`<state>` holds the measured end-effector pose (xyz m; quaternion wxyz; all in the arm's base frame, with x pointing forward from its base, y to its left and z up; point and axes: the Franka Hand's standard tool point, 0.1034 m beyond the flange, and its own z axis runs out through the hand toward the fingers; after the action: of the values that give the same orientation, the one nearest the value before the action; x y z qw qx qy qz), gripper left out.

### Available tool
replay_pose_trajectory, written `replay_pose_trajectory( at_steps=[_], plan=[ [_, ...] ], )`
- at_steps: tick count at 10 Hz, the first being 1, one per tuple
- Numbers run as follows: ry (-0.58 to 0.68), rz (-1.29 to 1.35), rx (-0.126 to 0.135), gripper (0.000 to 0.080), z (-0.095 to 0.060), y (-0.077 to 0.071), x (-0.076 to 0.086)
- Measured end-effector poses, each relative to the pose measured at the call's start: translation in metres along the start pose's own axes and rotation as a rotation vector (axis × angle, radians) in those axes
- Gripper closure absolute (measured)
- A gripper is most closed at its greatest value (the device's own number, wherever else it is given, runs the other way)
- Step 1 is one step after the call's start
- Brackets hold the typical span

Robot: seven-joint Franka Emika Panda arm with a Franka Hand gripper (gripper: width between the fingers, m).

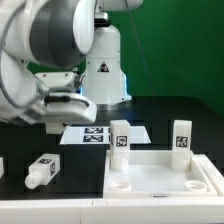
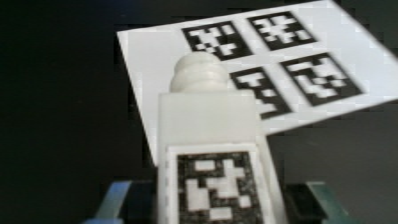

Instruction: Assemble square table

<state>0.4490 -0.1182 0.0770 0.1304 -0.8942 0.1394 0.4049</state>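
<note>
My gripper (image 2: 217,196) straddles a leg (image 2: 214,125), jaws narrow, whether clamped I cannot tell; next comes a firm lift toward the slab (image 1: 160,190).

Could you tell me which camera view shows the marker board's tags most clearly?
The wrist view: the marker board looms large, its tags crisp, though a white leg covers part. The exterior view shows it small, foreshortened, partly behind an upright leg.

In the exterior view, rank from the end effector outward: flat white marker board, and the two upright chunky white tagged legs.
1. Marker board, centre, lying flat.
2. Middle upright leg, just beyond it.
3. Right upright leg, exterior view's far right.
</note>
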Motion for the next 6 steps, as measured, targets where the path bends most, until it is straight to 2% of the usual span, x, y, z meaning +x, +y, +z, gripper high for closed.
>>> replay_pose_trajectory(
  at_steps=[1, 3, 5, 6],
  plan=[
    [0.118, -0.019, 0.004, 0.0517, -0.010, -0.001, 0.003],
    [0.235, -0.018, -0.006, 0.0517, -0.003, 0.002, 0.003],
    [0.375, -0.023, -0.027, 0.0517, -0.011, 0.001, 0.009],
    [0.444, -0.031, -0.029, 0.0517, -0.026, -0.020, 0.006]
  ],
)
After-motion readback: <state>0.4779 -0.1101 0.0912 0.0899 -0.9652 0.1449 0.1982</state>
